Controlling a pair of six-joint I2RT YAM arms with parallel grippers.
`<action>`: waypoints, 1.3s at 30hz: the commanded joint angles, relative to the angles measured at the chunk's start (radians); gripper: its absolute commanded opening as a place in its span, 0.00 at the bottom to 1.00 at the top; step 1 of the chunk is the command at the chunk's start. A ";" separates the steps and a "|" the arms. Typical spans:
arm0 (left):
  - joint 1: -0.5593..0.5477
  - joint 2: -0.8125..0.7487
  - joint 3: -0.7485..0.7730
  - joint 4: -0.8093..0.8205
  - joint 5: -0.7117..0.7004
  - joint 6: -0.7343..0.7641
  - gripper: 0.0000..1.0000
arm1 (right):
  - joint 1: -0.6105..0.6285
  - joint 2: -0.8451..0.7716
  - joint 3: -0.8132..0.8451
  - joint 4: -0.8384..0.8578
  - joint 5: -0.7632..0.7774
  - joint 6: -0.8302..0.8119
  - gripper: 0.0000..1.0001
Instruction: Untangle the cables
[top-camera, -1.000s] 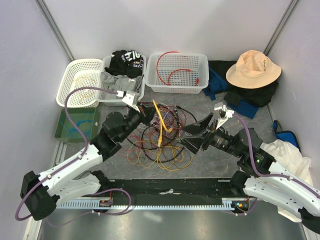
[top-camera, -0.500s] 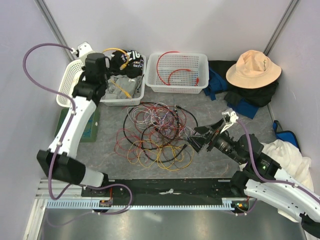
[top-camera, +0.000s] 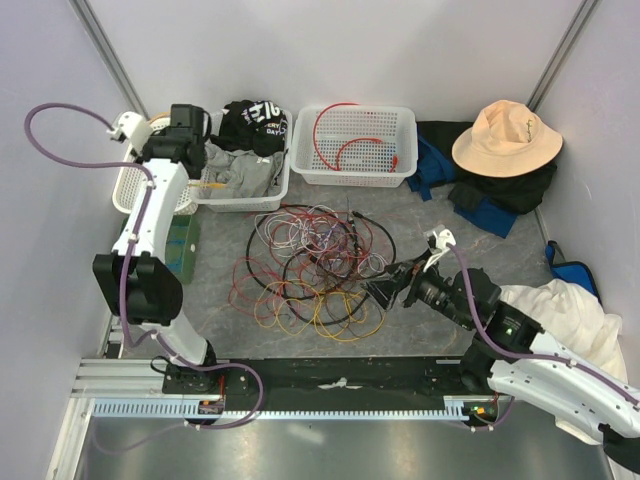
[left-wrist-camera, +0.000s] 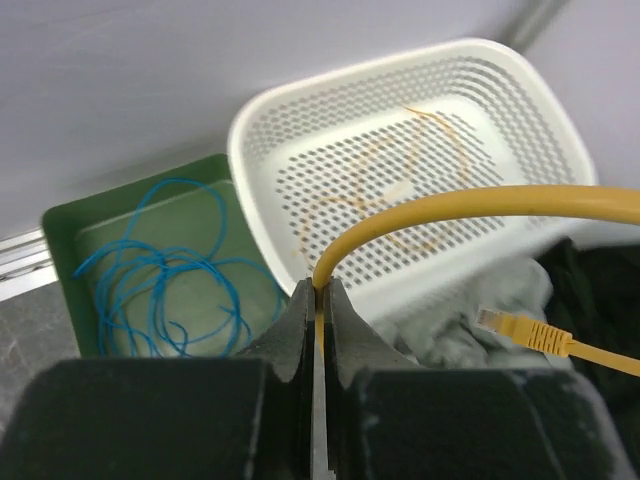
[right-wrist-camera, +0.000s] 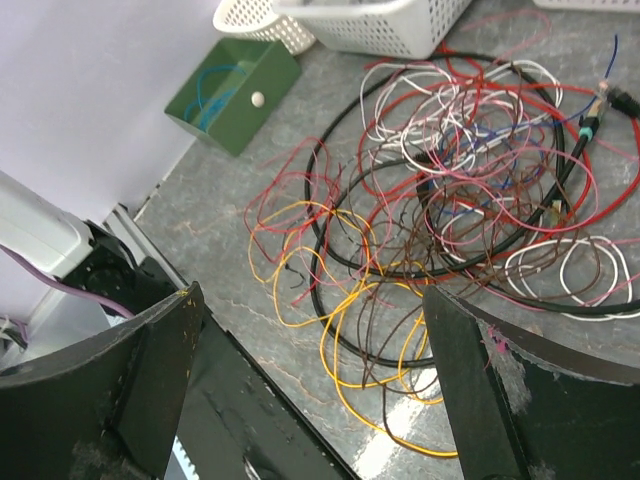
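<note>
The cables lie in a loose tangle of red, yellow, black, white and brown loops on the grey table; the right wrist view shows them too. My left gripper is at the back left, above the baskets. It is shut on a thick yellow cable, which arcs off to the right. That cable's plug end hangs over the grey cloth. My right gripper hovers well above the table at the tangle's right edge. Its jaws stand wide open with nothing between them, yellow loops beneath.
A white basket with thin orange wire stands back left, beside a clothes-filled basket. Another basket holds a red cable. A green tray holds blue wire. A hat and cloths lie on the right.
My left arm swung from the tangle to the back left, carrying the yellow cable out of the pile. My right gripper came down some way at the right edge of the tangle.
</note>
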 joint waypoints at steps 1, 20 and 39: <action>0.164 0.066 0.041 -0.183 0.029 -0.324 0.02 | 0.004 0.032 -0.026 0.085 -0.031 0.006 0.98; 0.413 0.332 0.142 0.054 0.350 -0.343 0.02 | 0.002 0.299 -0.044 0.292 -0.055 0.006 0.98; 0.474 0.470 0.297 0.131 0.611 -0.213 0.54 | 0.002 0.497 -0.001 0.404 -0.110 0.009 0.98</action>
